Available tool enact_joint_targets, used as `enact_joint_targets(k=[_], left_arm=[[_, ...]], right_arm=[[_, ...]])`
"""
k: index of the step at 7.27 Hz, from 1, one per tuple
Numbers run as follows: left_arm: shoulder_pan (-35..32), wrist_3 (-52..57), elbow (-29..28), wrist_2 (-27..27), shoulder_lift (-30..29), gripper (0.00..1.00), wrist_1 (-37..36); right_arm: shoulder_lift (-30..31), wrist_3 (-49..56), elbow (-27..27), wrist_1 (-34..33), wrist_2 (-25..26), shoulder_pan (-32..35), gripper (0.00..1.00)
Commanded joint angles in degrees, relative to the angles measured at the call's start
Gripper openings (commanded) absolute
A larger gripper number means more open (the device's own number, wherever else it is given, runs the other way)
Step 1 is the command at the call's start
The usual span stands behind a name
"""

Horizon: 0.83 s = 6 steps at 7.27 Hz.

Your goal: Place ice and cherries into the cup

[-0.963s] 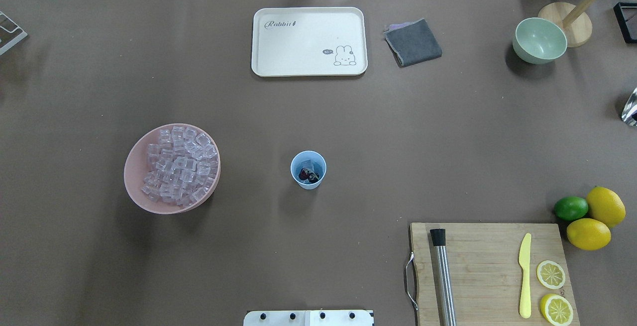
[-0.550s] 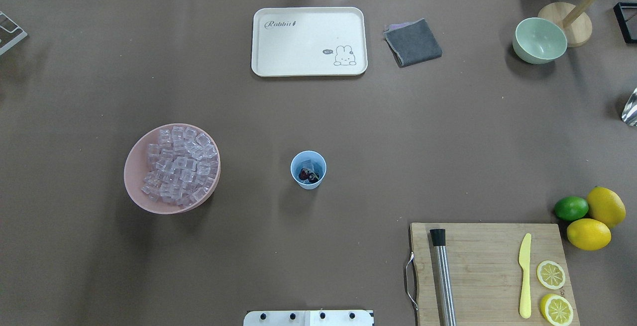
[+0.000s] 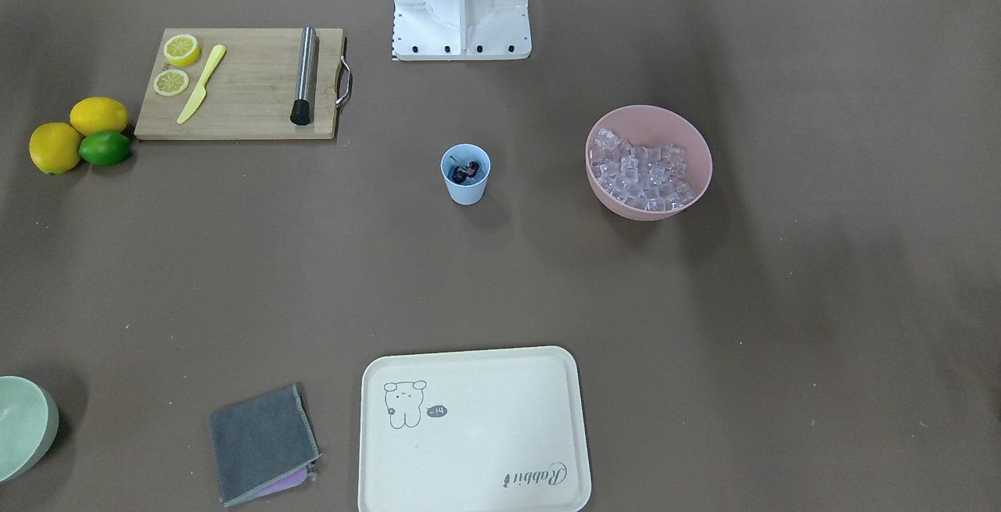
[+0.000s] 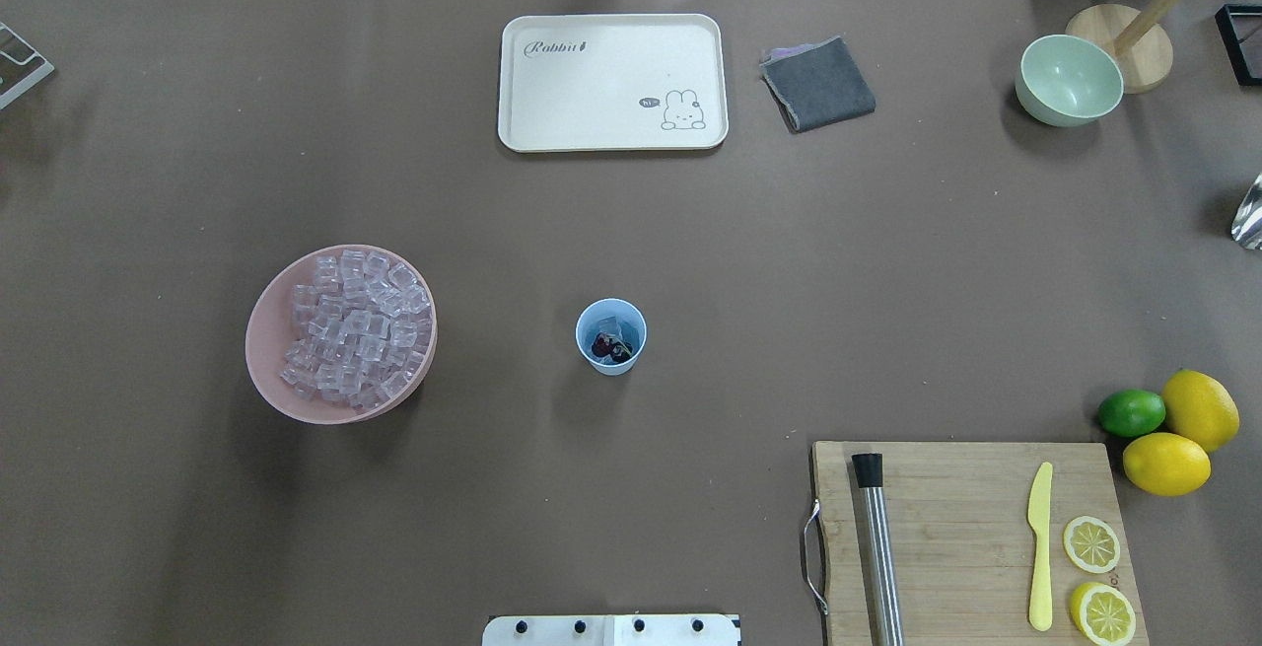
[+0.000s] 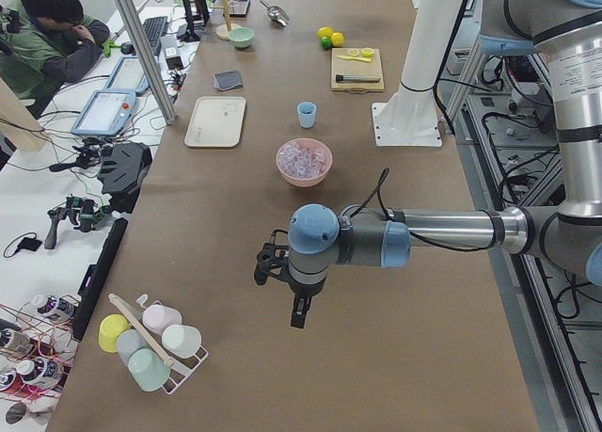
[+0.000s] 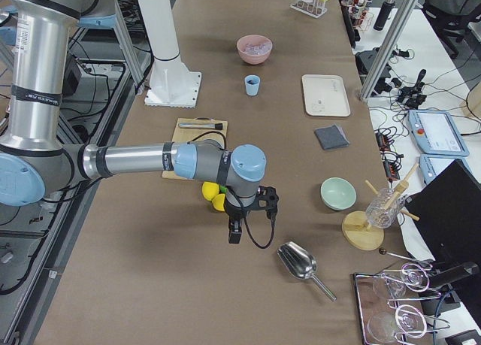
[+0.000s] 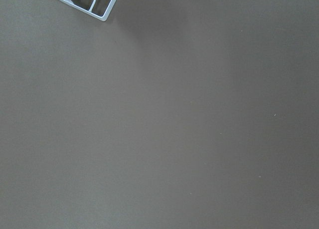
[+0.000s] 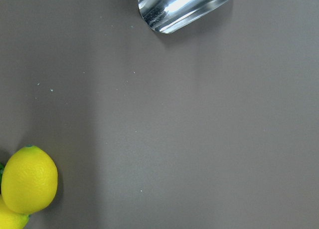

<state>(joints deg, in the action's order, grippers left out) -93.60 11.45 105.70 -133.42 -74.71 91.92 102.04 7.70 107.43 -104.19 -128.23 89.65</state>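
The light-blue cup (image 4: 611,335) stands upright mid-table, also seen in the front-facing view (image 3: 466,174). Inside it lie the dark cherries (image 4: 609,346) with a clear ice cube (image 4: 608,323) beside them. More ice (image 4: 355,325) fills the pink bowl (image 4: 264,350) on the robot's left. My left gripper (image 5: 296,313) hangs over bare table far beyond the pink bowl; whether it is open or shut I cannot tell. My right gripper (image 6: 235,231) hovers past the lemons near a metal scoop (image 6: 299,263); its state I cannot tell either.
A cream tray (image 4: 611,82), a grey cloth (image 4: 818,84) and a pale green bowl (image 4: 1069,80) sit at the far side. A cutting board (image 4: 971,538) with muddler, knife and lemon slices lies near right, with lemons (image 4: 1199,409) and a lime (image 4: 1132,412) beside it.
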Motion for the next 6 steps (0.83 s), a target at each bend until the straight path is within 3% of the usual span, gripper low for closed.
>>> enact_joint_targets(k=[1,6], left_arm=[[0.0,0.1,0.0,0.0,0.0,0.98,-0.1],[0.0,0.0,-0.1,0.0,-0.1,0.98,-0.1]], right_arm=[[1.1,0.2,-0.4,0.0,0.5,0.2,1.0],[2.1,0.3,-0.5,0.0,-0.6,0.3,1.0]])
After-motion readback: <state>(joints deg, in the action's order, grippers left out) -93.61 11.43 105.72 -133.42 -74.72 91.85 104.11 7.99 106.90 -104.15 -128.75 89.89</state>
